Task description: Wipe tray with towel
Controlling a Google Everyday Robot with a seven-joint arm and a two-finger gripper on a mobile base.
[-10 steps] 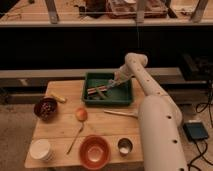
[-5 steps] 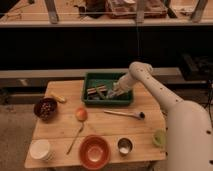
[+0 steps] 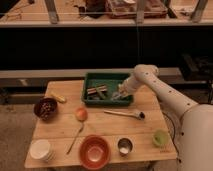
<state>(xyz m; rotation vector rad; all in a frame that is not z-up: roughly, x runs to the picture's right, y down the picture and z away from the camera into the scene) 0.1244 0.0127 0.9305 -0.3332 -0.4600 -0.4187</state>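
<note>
A green tray [image 3: 95, 102] sits at the back middle of the wooden table [image 3: 145, 130]. Small brownish items [image 3: 97, 91] lie in its left half. My gripper [image 3: 119, 95] reaches down into the tray's right part, near the front right corner, at the end of my white arm [image 3: 160, 92]. A pale bit under the gripper may be the towel [image 3: 116, 97]; I cannot make it out clearly.
On the table: a dark bowl [image 3: 45, 108] of nuts, a yellow item [image 3: 57, 97], an orange fruit [image 3: 81, 114], a spoon [image 3: 76, 138], a brush [image 3: 125, 114], a red bowl [image 3: 94, 151], white cups [image 3: 40, 149], a metal cup [image 3: 124, 146], a green cup [image 3: 160, 138].
My arm has swung right. The gripper has moved from the tray's middle to its right front part.
</note>
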